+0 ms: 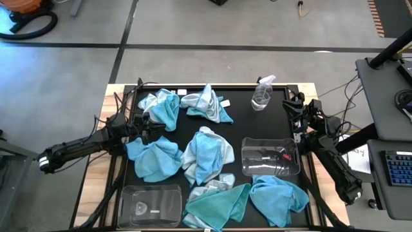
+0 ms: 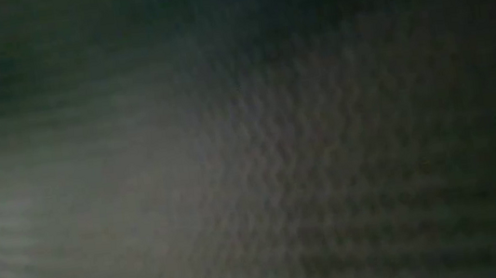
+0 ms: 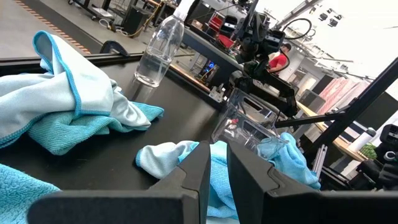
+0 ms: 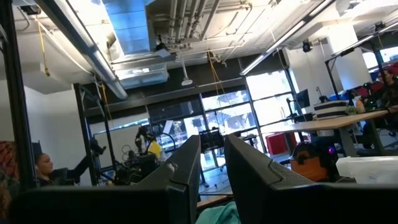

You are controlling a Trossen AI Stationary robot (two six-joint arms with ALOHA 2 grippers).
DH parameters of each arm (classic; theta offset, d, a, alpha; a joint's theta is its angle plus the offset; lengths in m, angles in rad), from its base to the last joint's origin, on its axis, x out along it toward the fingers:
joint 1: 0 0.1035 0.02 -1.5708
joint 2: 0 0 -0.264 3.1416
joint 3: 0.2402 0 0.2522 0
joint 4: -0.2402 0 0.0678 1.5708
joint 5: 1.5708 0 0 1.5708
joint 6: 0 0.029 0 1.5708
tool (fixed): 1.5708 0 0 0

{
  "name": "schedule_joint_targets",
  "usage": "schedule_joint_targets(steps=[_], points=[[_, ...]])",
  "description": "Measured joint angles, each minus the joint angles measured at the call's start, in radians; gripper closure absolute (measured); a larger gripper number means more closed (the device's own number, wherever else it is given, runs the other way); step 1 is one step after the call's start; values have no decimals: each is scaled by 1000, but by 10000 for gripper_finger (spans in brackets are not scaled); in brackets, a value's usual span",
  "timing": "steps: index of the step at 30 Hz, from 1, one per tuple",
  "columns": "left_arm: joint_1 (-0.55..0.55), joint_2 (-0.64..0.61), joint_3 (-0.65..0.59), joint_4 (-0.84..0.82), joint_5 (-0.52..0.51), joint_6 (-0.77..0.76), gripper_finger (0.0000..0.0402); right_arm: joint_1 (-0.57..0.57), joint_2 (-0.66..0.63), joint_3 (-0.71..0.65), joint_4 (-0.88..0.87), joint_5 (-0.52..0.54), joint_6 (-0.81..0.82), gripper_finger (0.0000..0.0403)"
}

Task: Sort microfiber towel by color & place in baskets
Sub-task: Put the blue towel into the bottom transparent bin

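Note:
Several microfiber towels lie crumpled on the black table: a teal and pale heap (image 1: pixel 161 109) at the far left, a pale one (image 1: pixel 206 104), a blue one (image 1: pixel 154 158), a pale-blue one (image 1: pixel 207 154), a teal one (image 1: pixel 215 203) and a blue one (image 1: pixel 278 196). One clear basket (image 1: pixel 270 156) stands at the right, another (image 1: pixel 149 204) at the near left. My left gripper (image 1: pixel 149 124) (image 3: pixel 217 155) hovers level between the left towels, shut but for a slit, holding nothing. My right gripper (image 1: pixel 297 104) (image 4: pixel 211 149) waits at the right edge, tilted upward, likewise shut.
A clear spray bottle (image 1: pixel 262 95) stands at the far side, right of the middle. Cables hang along the table's left and right edges. The low view is dark and shows nothing. People show in the room beyond the table.

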Motion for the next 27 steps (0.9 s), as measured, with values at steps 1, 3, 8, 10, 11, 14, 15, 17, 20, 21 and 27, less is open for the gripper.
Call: schedule_joint_targets(steps=[1, 3, 8, 10, 11, 14, 15, 17, 20, 21, 27], points=[[0, 0, 0, 0, 0, 0, 363, 0, 0, 0, 0, 0, 0, 335], [0, 0, 0, 0, 0, 0, 363, 0, 0, 0, 0, -1, 0, 335], [0, 0, 0, 0, -1, 18, 363, 0, 0, 0, 0, -1, 0, 335], [0, 0, 0, 0, -1, 72, 363, 0, 0, 0, 0, -1, 0, 335], [0, 0, 0, 0, -1, 89, 363, 0, 0, 0, 0, -1, 0, 335], [0, 0, 0, 0, -1, 99, 363, 0, 0, 0, -2, -1, 0, 335], [0, 0, 0, 0, -2, 99, 363, 0, 0, 0, -2, -1, 0, 335], [0, 0, 0, 0, -9, 98, 363, 0, 0, 0, -2, -1, 0, 335], [0, 0, 0, 0, -9, 98, 363, 0, 0, 0, -2, -1, 0, 335], [0, 0, 0, 0, -9, 98, 363, 0, 0, 0, -2, -1, 0, 335], [0, 0, 0, 1, -92, 98, 363, 0, 0, 0, -15, -1, 1, 335]])
